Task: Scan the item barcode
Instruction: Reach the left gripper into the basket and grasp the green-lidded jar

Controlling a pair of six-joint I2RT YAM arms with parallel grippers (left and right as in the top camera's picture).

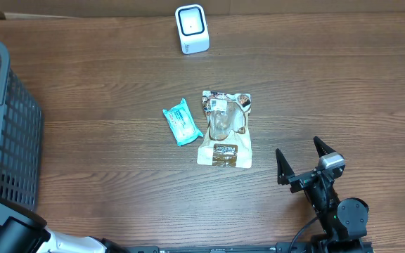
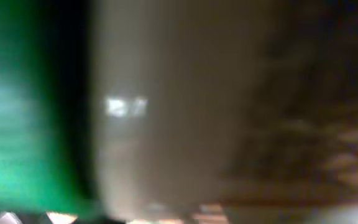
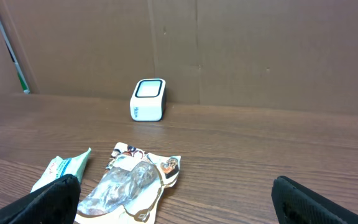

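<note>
Two items lie mid-table: a pouch with a clear window (image 1: 223, 128) (image 3: 132, 183) and, just left of it, a teal packet (image 1: 181, 121) (image 3: 58, 169). The white barcode scanner (image 1: 192, 29) (image 3: 148, 99) stands upright at the far edge. My right gripper (image 1: 297, 145) (image 3: 173, 182) hovers open and empty to the right of the pouch, nearer the front edge, pointing toward the scanner. Only a part of the left arm (image 1: 13, 235) shows at the bottom left corner. The left wrist view is a blur of green and grey, with no fingers discernible.
A dark grey mesh basket (image 1: 5, 126) stands at the table's left edge. A brown cardboard wall (image 3: 260, 50) runs behind the scanner. Bare wood lies between the pouch and the scanner.
</note>
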